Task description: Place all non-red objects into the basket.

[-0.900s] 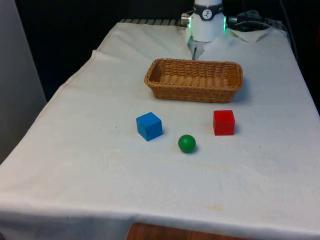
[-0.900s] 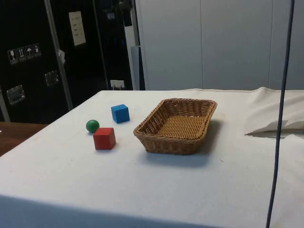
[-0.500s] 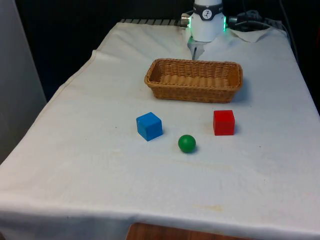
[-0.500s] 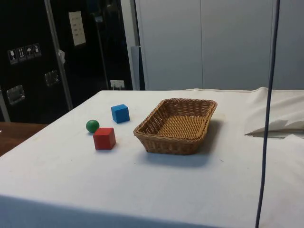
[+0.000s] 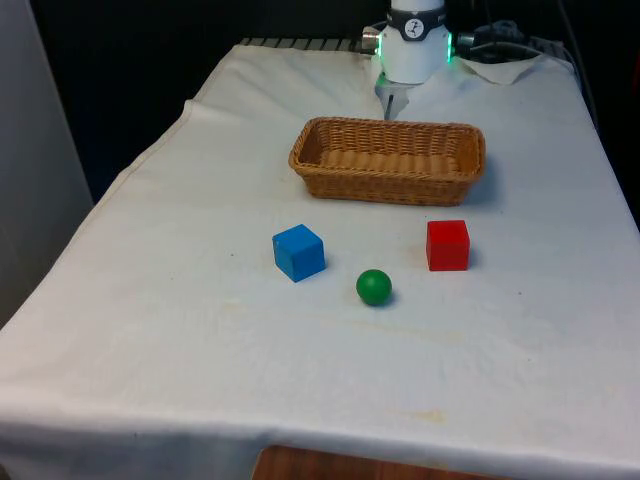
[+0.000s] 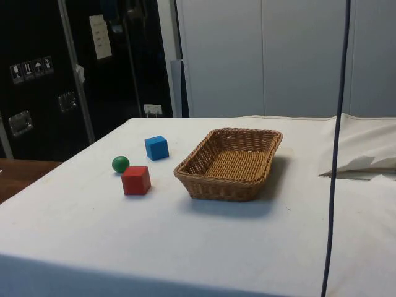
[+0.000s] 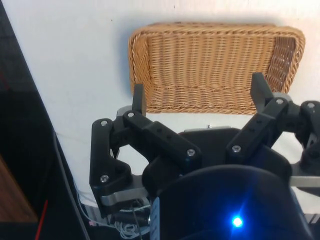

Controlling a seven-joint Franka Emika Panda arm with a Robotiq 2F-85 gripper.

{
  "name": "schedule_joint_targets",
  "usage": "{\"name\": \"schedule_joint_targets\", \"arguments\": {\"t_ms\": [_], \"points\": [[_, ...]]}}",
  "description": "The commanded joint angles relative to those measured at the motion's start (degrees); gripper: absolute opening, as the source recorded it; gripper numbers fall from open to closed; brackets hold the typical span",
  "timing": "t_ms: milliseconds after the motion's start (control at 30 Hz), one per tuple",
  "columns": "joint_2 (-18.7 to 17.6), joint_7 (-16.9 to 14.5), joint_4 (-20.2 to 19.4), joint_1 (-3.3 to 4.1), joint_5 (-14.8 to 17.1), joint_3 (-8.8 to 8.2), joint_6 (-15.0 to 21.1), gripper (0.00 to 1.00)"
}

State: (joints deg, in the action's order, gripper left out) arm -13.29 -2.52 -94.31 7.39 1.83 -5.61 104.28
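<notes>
- Nothing on the tabletop (image 5: 200, 330) has moved; a dark cable (image 6: 334, 154) has shifted in the side view
- Gripper (image 7: 197, 100) hangs spread above the empty basket (image 7: 210, 65)
- Blue cube (image 5: 298, 252), green ball (image 5: 374, 287) lie beyond the basket

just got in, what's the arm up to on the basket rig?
Nothing is being handled yet. The tool hangs open and empty above the wicker basket, as the wrist view shows. The basket holds nothing. The blue cube, green ball and red cube all sit on the white cloth on the side of the basket away from the robot, apart from one another. The blue cube and green ball have still to go in.
</notes>
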Motion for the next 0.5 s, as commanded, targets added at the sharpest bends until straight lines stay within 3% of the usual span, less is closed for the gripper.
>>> {"name": "schedule_joint_targets", "arguments": {"t_ms": [0, 467], "points": [[-0.23, 0.0, 0.29, 0.06, 0.0, 0.06, 0.0, 1.0], [-1.49, -0.17, 1.72, 0.06, 0.0, 0.06, -0.11, 1.0]]}}
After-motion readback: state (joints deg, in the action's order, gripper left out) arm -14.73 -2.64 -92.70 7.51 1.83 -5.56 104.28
